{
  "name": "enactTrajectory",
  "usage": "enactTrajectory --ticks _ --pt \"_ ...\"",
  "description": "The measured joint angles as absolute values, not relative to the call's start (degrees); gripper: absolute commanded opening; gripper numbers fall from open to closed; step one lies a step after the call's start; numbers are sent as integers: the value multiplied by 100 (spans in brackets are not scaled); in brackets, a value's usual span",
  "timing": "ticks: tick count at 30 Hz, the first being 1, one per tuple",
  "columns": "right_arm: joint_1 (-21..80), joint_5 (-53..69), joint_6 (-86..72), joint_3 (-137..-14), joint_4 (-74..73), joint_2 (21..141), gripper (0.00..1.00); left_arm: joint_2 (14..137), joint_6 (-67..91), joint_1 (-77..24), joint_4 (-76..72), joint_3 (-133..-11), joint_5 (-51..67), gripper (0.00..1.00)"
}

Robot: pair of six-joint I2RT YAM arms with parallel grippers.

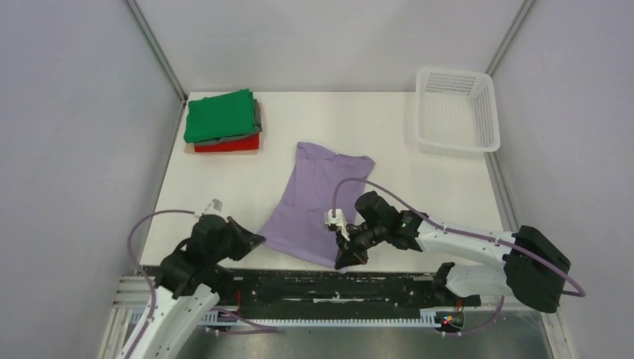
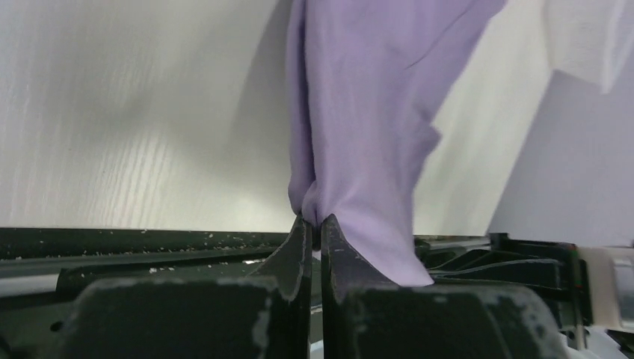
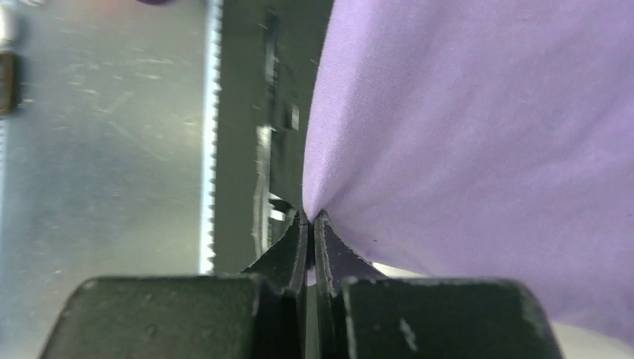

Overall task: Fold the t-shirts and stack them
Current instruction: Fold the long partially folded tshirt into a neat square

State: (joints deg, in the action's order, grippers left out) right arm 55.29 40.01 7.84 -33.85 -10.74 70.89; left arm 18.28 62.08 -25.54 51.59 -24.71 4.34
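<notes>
The lavender t-shirt (image 1: 318, 200) lies stretched down the middle of the table, its near hem lifted at both corners. My left gripper (image 1: 258, 241) is shut on the hem's left corner; the left wrist view shows the cloth (image 2: 366, 112) pinched at my fingertips (image 2: 315, 221). My right gripper (image 1: 344, 258) is shut on the hem's right corner; in the right wrist view the cloth (image 3: 478, 127) is pinched at my fingertips (image 3: 310, 217). A stack of folded shirts stands at the far left: green (image 1: 219, 116) on top, grey (image 1: 258, 114) under it, red (image 1: 228, 143) below.
A white mesh basket (image 1: 457, 110) stands at the far right of the table. Grey enclosure walls close in both sides and the back. The black rail (image 1: 329, 288) runs along the near edge under both grippers.
</notes>
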Motion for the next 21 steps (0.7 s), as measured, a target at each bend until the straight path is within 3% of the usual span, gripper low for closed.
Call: enactTrajectory --ticks 4,9,15,21 --pt "5548 4685 561 -3385 -753 6818 0 1059 6340 -2558 5861 -3094 233 2" --pt "5557 4950 346 -3406 -604 6525 0 1321 6355 -2561 6224 -3562 130 2" --pt "5417 3907 416 -3953 -1107 6180 0 2578 6200 -2558 5861 -4034 -204 2" --pt "4713 2582 427 -4104 -1184 6152 0 4633 5837 -2558 4825 -4683 -460 2"
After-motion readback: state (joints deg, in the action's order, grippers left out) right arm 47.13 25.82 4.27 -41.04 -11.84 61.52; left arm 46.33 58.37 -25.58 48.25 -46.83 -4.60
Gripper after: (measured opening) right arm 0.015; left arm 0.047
